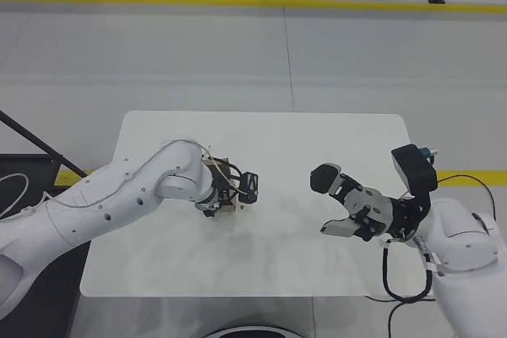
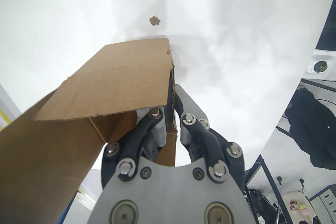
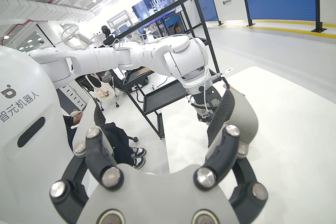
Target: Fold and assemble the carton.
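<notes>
The brown carton (image 2: pixel 118 83) is partly folded, with one flap lying over its open side. My left gripper (image 2: pixel 172 107) is shut on the carton's corrugated side wall, one finger inside and one outside. From above, the carton (image 1: pixel 226 171) sits left of the table's middle, mostly hidden under the left wrist and left gripper (image 1: pixel 220 201). My right gripper (image 1: pixel 331 203) hangs open over the right half of the table, apart from the carton and holding nothing. Seen from its own wrist, the right gripper (image 3: pixel 160 114) has its fingers spread wide and faces the left arm (image 3: pixel 183 64).
The white table (image 1: pixel 262 262) has bare surface between the two arms and along its front edge. A small cardboard scrap (image 2: pixel 155 21) lies on the table beyond the carton. A black frame cart (image 3: pixel 157 93) stands off the table's left side.
</notes>
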Controlling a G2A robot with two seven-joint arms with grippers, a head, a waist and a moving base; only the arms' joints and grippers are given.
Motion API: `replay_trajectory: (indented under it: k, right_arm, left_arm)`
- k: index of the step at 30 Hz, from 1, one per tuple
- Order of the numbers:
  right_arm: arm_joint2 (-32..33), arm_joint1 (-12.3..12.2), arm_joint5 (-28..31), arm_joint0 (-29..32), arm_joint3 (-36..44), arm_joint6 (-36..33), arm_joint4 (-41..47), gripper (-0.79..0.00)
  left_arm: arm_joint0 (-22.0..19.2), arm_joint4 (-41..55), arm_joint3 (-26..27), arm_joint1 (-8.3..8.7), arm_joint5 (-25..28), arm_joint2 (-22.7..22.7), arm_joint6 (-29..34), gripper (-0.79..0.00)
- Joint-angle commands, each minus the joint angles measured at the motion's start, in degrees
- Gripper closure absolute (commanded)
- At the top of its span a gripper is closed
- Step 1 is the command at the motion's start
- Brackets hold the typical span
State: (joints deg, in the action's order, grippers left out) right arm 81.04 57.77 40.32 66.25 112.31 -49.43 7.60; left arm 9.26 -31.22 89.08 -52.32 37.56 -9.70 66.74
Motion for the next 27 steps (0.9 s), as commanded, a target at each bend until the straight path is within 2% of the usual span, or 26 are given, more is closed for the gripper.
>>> replay_trajectory:
  k: [1,14,21,27]
  right_arm:
    - [0.0,0.0,0.0,0.0,0.0,0.0,0.0,-0.785]
    - [0.0,0.0,0.0,0.0,0.0,0.0,0.0,-0.785]
    - [0.0,0.0,0.0,0.0,0.0,0.0,0.0,-0.785]
    - [0.0,0.0,0.0,0.0,0.0,0.0,0.0,-0.785]
  left_arm:
    - [0.1,-0.1,-0.5,-0.29,0.0,0.0,0.0,0.0]
    - [0.8,-1.0,-2.4,-1.89,0.8,0.0,-0.8,0.0]
    - [1.0,-1.4,-3.0,-2.27,1.5,0.0,-1.5,-0.206]
    - [1.1,-1.8,-3.2,-2.44,1.7,0.0,-1.7,-0.237]
